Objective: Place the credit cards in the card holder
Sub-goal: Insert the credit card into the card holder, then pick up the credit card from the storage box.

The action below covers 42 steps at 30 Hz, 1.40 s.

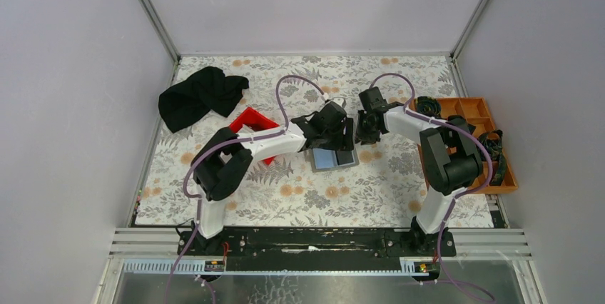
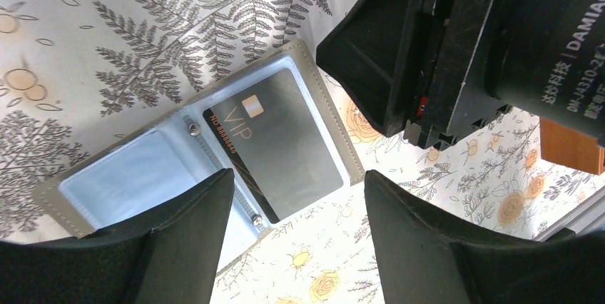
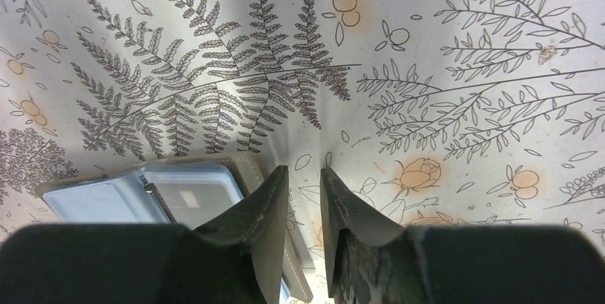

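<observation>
**Cards look pocketed, both jaws empty**

The holder lies open and flat mid-bench, between the two arms. A dark VIP card sits in one clear pocket, and what looks like a blue card in the other. Left jaws are wide apart right over it, holding nothing. Right jaws are just beside its edge, parted a crack, also empty.

I reckon the cards are light, stiff and slick, so pinch a short edge. Pin the floppy holder too, or it'll skate. Can't tell if more cards are loose since the arms hide some bench, and glare makes it hard to see if the VIP card is fully in.
</observation>
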### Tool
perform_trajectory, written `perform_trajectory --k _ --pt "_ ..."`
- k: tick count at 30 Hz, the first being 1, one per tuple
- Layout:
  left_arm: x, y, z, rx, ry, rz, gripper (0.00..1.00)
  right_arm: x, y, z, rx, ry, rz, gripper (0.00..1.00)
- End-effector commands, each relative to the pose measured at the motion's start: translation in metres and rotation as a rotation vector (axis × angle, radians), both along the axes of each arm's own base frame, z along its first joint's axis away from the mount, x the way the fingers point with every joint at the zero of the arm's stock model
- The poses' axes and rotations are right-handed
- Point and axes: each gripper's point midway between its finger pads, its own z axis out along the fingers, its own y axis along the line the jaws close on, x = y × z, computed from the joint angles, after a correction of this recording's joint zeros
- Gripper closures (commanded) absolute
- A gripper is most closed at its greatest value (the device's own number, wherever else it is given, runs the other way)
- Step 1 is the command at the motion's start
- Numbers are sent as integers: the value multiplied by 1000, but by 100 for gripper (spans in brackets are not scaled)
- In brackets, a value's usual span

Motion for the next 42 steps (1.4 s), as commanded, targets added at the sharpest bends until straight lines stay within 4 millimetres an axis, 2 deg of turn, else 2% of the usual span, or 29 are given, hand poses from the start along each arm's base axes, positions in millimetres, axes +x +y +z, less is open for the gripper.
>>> perform_trajectory --k 1,6,9,10,11,15,20,25,30,35,42 --pt "13 6 31 -8 -74 36 26 13 2 36 7 -97 -5 69" --pt "20 19 62 -22 -134 93 26 21 -2 62 -15 -162 10 66" --pt "22 35 85 -35 -181 172 25 29 0 78 -24 -202 39 63" --pt "22 44 92 -38 -195 211 25 34 5 96 -6 -250 57 62" --pt "20 53 97 -41 -204 248 25 38 12 107 8 -279 82 61" --pt "8 95 113 -50 -242 401 25 46 60 142 65 -368 244 57" --pt "-13 145 120 -63 -254 564 25 46 131 157 96 -398 452 55" --pt "-35 190 119 -58 -244 722 25 41 202 168 168 -432 638 52" --pt "-59 230 110 -89 -216 873 27 30 267 160 212 -425 810 52" --pt "-72 262 95 -36 -219 974 28 25 310 162 262 -447 892 53" --pt "-84 284 77 -29 -200 1085 28 13 348 152 332 -430 989 54"
